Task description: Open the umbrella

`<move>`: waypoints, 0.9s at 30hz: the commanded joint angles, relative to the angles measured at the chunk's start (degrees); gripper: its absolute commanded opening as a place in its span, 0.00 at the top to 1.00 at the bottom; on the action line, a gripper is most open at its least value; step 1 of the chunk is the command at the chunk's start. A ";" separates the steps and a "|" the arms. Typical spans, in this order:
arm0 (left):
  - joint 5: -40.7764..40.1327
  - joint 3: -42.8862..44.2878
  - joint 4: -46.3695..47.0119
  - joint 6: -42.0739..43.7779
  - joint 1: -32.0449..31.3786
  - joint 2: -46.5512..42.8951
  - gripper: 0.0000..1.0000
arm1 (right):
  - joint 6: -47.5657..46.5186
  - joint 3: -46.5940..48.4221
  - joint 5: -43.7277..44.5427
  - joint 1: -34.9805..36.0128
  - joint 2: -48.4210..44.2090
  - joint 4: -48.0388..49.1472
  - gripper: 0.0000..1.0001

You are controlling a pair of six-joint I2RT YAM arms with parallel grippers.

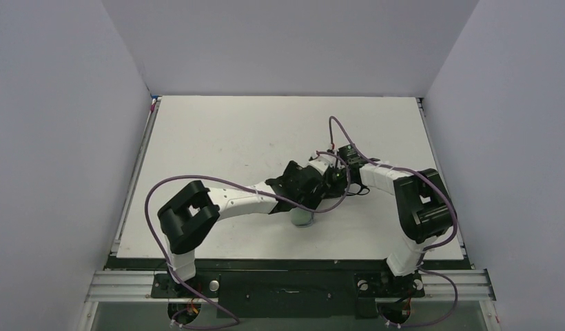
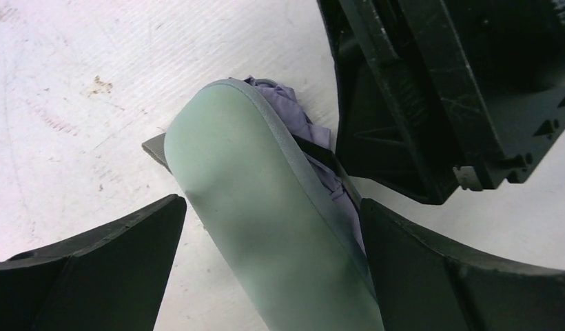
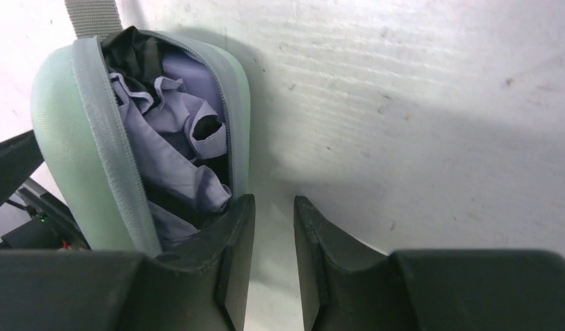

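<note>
The umbrella is packed in a pale-green capsule [image 1: 302, 218] that lies on the table; it also shows in the left wrist view [image 2: 238, 172] and the right wrist view [image 3: 59, 138]. The capsule's zip is open, and crumpled lavender canopy [image 3: 169, 138] with black lining shows inside [image 2: 293, 110]. My left gripper [image 2: 273, 203] is open and straddles the capsule; the right finger [image 2: 431, 276] touches it, the left finger stands apart. My right gripper [image 3: 274, 200] has a narrow empty gap between its fingers and sits beside the capsule's open side. Shaft and handle are hidden.
A grey strap loop [image 3: 92, 15] sticks out of the capsule's end. The right arm's black gripper body [image 2: 438, 89] is close against the capsule, just beyond my left fingers. Both arms meet at mid-table [image 1: 321, 183]. White walls enclose the table on three sides.
</note>
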 commanded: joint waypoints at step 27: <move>24.89 -16.42 0.67 -9.33 23.01 -12.84 0.59 | -9.75 8.59 2.14 2.85 -7.44 -8.81 0.56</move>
